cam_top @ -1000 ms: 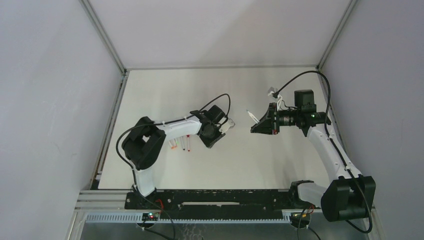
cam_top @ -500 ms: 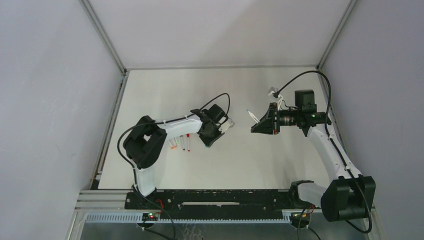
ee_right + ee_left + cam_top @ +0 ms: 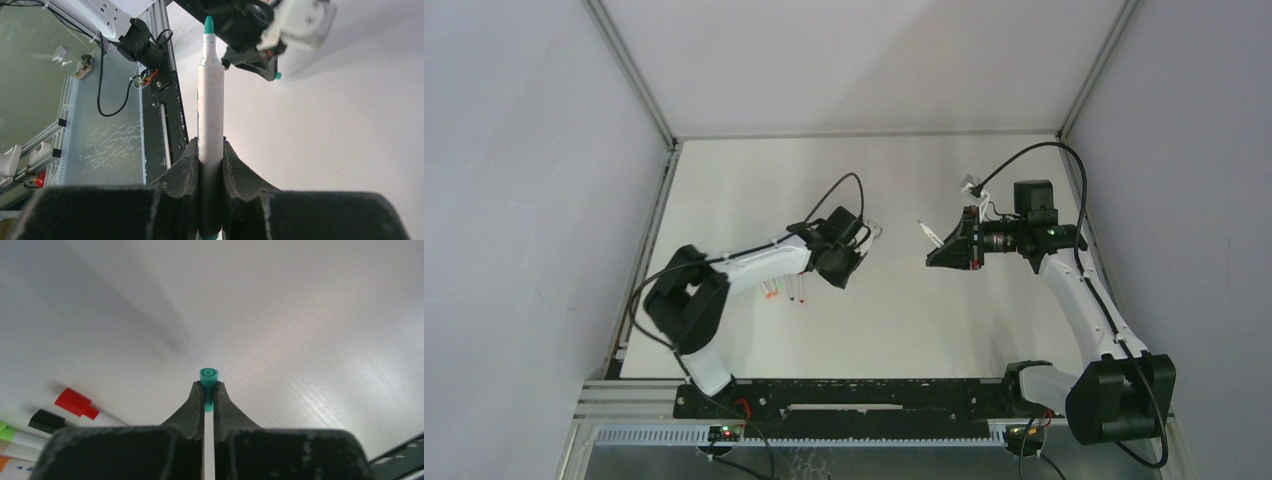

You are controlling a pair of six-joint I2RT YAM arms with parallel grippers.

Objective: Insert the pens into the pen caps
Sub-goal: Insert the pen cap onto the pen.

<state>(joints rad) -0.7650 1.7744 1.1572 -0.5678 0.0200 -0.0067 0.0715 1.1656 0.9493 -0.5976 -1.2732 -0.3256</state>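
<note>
top view: pen row (image 3: 786,290) lies on the white table (image 3: 724,180), partly under the left forearm. left gripper (image 3: 865,234) sits just right of the row and a little farther back, jaws pressed together; what they pinch is too small to tell here. right gripper (image 3: 936,247) is well right of the row, facing the left gripper with a gap between them. teal pen (image 3: 927,233) pokes out of it toward the far left. left wrist view: jaws all but closed, only a thin slit between them, nipping the teal cap (image 3: 208,382) by its lower half, open end up. the row shows at lower left of the cap, well apart from it: red, black, green and orange caps on white barrels, side by side. right wrist view: jaws narrowly parted and clamped on the teal pen's white barrel, pen upright between them, bare teal tip at the top and a teal end below the grip. the left gripper is blurred beyond the tip, the teal cap at its end, well apart from the tip, to its right and lower.
</note>
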